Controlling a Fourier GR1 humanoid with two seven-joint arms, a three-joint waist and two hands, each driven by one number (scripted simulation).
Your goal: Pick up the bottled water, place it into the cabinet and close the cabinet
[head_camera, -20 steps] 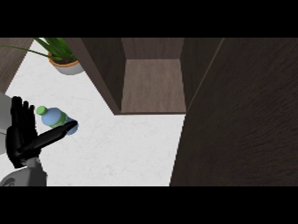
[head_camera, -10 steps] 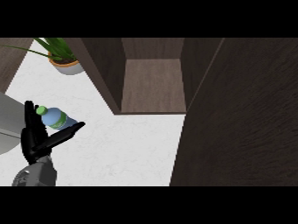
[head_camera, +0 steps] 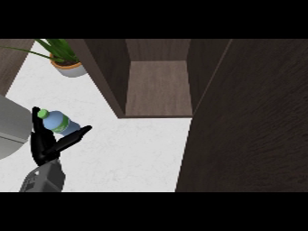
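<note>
The bottled water [head_camera: 63, 123], clear blue with a green cap, stands tilted on the white counter [head_camera: 136, 153] at the lower left. My left hand [head_camera: 44, 146] is right at it. The straight fingers rise along the bottle's left side and the thumb reaches out under its right side, so the bottle sits in the fork between them. The hand is open. The dark wooden cabinet [head_camera: 157, 88] stands open at the top centre with a bare shelf inside. My right hand does not show.
The cabinet's open door [head_camera: 263, 117] fills the whole right side as a tall dark panel. A potted plant [head_camera: 68, 67] stands at the back left. A large light grey rounded shape [head_camera: 3, 126] juts in from the left edge, beside my hand.
My left hand has slid to the right and closer round the bottle, its thumb now under the bottle's right side. The grey shape at the left edge has come further into view.
</note>
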